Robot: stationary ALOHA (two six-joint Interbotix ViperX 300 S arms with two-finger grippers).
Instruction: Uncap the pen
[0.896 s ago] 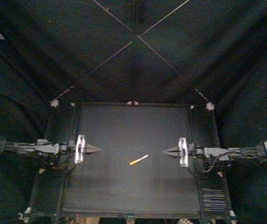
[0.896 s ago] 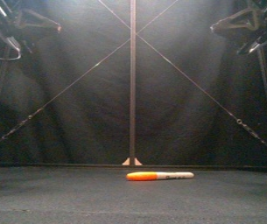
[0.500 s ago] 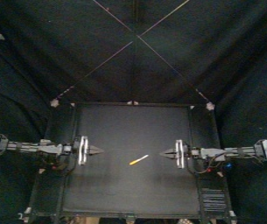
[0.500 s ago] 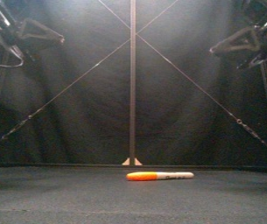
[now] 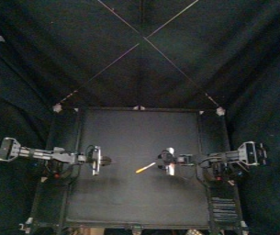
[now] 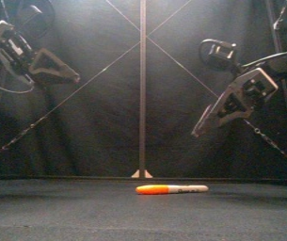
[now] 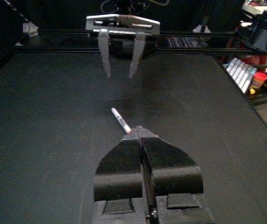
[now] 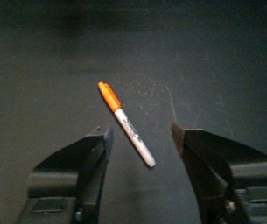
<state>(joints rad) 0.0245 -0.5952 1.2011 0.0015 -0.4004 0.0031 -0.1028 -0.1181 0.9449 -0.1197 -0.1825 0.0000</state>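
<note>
Top view, orange-and-white marker pen (image 5: 145,168) lying flat on black table (image 5: 117,128), approx mid-table, L gripper (image 5: 100,161) left of pen, jaws pressed together, empty, R gripper (image 5: 165,161) just right of pen, raised, jaws spread wide, holding nothing

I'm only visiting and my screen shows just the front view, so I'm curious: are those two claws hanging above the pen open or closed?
Observer: The right gripper is open. Its wrist view shows the jaws wide apart, with the pen lying beyond them, untouched.
Visitor: And the one on the other side?
Observer: The left gripper is shut. Its wrist view shows the jaws pressed together, pointing toward the pen.
Visitor: Which one is closer to the pen?
Observer: The right gripper, going by the top view. The pen lies slanted between the two arms, and one end is near the right gripper's tips.
</note>
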